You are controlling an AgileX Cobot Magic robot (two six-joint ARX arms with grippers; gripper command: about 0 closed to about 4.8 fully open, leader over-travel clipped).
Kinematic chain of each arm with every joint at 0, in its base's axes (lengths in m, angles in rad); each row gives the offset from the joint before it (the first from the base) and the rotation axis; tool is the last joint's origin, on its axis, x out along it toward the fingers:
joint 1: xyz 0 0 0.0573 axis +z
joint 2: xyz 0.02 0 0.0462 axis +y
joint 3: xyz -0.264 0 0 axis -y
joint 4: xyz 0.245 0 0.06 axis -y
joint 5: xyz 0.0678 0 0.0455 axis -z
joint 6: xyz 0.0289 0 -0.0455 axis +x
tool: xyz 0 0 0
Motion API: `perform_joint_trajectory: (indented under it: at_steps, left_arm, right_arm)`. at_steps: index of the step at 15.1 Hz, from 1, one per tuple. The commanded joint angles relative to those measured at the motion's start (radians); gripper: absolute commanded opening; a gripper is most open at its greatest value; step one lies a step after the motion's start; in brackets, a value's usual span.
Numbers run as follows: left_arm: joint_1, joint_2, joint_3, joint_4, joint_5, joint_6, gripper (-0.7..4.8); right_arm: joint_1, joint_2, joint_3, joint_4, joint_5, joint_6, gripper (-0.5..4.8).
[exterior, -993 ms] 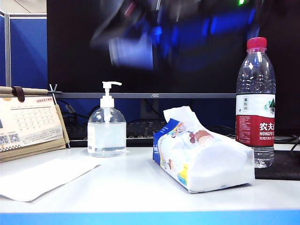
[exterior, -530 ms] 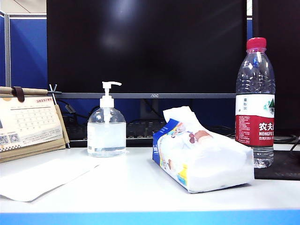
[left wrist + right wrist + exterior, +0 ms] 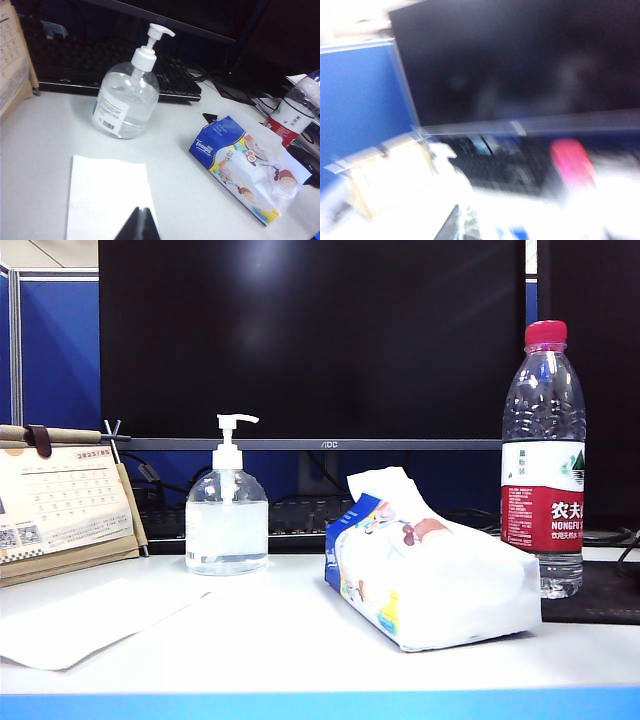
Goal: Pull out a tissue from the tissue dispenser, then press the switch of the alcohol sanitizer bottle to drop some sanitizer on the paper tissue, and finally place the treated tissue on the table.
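Observation:
The tissue (image 3: pixel 90 620) lies flat on the table (image 3: pixel 290 630) at the front left, with nothing holding it. The alcohol sanitizer bottle (image 3: pixel 227 525) stands behind it, its white pump switch (image 3: pixel 233 423) up. The tissue dispenser (image 3: pixel 430 580) lies to the right, a sheet poking from its top. Neither arm shows in the exterior view. In the left wrist view my left gripper (image 3: pixel 142 210) is shut and empty, a little above the table on the near side of the tissue (image 3: pixel 107 195), with the bottle (image 3: pixel 125 102) and dispenser (image 3: pixel 250 172) beyond. My right gripper (image 3: pixel 461 217) shows blurred, fingers together, holding nothing I can see.
A red-capped water bottle (image 3: pixel 545 460) stands at the right beside the dispenser. A desk calendar (image 3: pixel 60 505) leans at the far left. A dark monitor (image 3: pixel 310 340) and a keyboard (image 3: pixel 100 60) fill the back of the desk.
A blurred arm that crossed the top of the exterior view a second ago has left that view. The things on the table have not moved.

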Motion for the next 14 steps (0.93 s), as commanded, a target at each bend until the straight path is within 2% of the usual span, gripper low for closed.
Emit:
perform_joint_trajectory:
  at_steps: [1, 2, 3, 4, 5, 6, 7, 9, 10, 11, 12, 13, 14]
  left_arm:
    - [0.0, -0.001, 0.0, -0.011, 0.043, 0.0, -0.05]
    - [0.001, -0.001, 0.0, -0.011, 0.086, 0.0, -0.05]
    - [0.001, 0.0, 0.0, -0.013, 0.106, 0.0, -0.05]
    - [0.001, -0.001, 0.0, -0.013, 0.108, 0.001, -0.05]
    - [0.001, -0.001, 0.0, -0.013, 0.108, 0.001, -0.05]
    - [0.001, -0.001, 0.0, -0.013, 0.108, 0.001, -0.05]
    - [0.001, 0.0, 0.0, -0.014, 0.109, 0.008, -0.05]
    - [0.001, 0.0, 0.0, -0.015, 0.124, 0.03, -0.05]
    - [0.001, 0.0, 0.0, -0.016, 0.144, 0.032, -0.05]
    - [0.001, 0.0, 0.0, -0.016, 0.152, 0.037, -0.05]
    - [0.001, 0.0, 0.0, -0.017, 0.168, 0.057, -0.05]
    - [0.001, 0.0, 0.0, -0.017, 0.168, 0.064, -0.05]
    - [0.001, 0.0, 0.0, -0.017, 0.167, 0.073, -0.05]
  right_arm:
    - [0.005, -0.047, -0.107, -0.053, 0.082, 0.083, -0.06]
    - [0.005, -0.032, -0.178, -0.04, 0.139, 0.031, -0.06]
    - [0.003, -0.034, -0.221, -0.039, 0.296, -0.025, -0.06]
    - [0.003, -0.034, -0.257, -0.032, 0.519, -0.038, -0.06]
    - [0.001, -0.037, -0.281, -0.034, 0.656, -0.037, -0.06]
    - [-0.004, -0.04, -0.307, -0.033, 0.747, -0.032, -0.06]
    - [-0.026, -0.043, -0.351, -0.034, 0.785, -0.031, -0.06]
    - [-0.092, -0.047, -0.363, -0.006, 0.629, -0.029, -0.05]
    - [-0.169, -0.05, -0.364, -0.003, 0.464, -0.036, -0.04]
    - [-0.205, -0.05, -0.364, 0.002, 0.393, -0.036, -0.04]
    - [-0.319, -0.05, -0.364, 0.027, 0.178, -0.038, -0.04]
    - [-0.37, -0.05, -0.364, 0.039, 0.089, -0.042, -0.04]
    - [-0.47, -0.05, -0.364, 0.058, -0.079, -0.054, -0.04]
